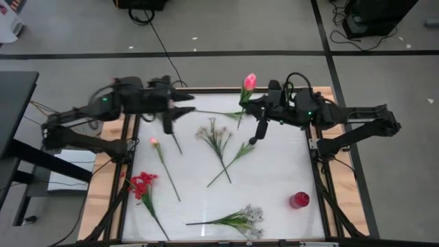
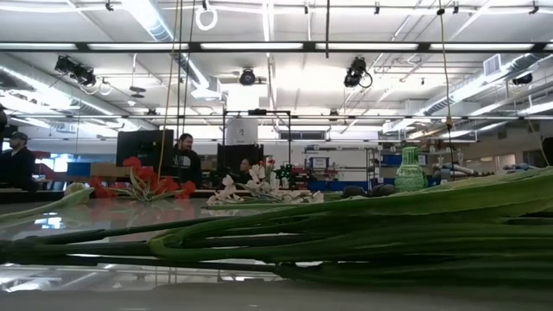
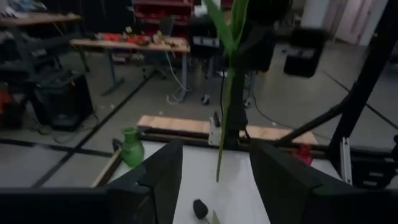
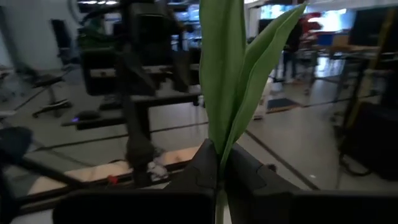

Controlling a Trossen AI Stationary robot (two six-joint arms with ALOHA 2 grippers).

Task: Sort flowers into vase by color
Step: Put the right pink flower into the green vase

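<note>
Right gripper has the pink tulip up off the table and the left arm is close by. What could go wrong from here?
1. The right gripper pinches the pink tulip only at its thin stem, so it could swivel or slip.
2. The left gripper hangs open facing that stem, close to the right arm; the two could collide.
3. The red vase stands alone near the table's corner, and a low sweep could tip it.

Large open lab or workshop hall. Ceiling exposed: strip lights (image 2: 155,17), ducts, hanging cables. Grey floor marked with black tape lines (image 1: 329,51). Workbenches (image 3: 127,43) cluttered with gear, monitors (image 2: 144,145) in a row, people seated behind them (faces too far to matter). Robot table (image 1: 226,189) stands on a wood-edged frame.
</note>
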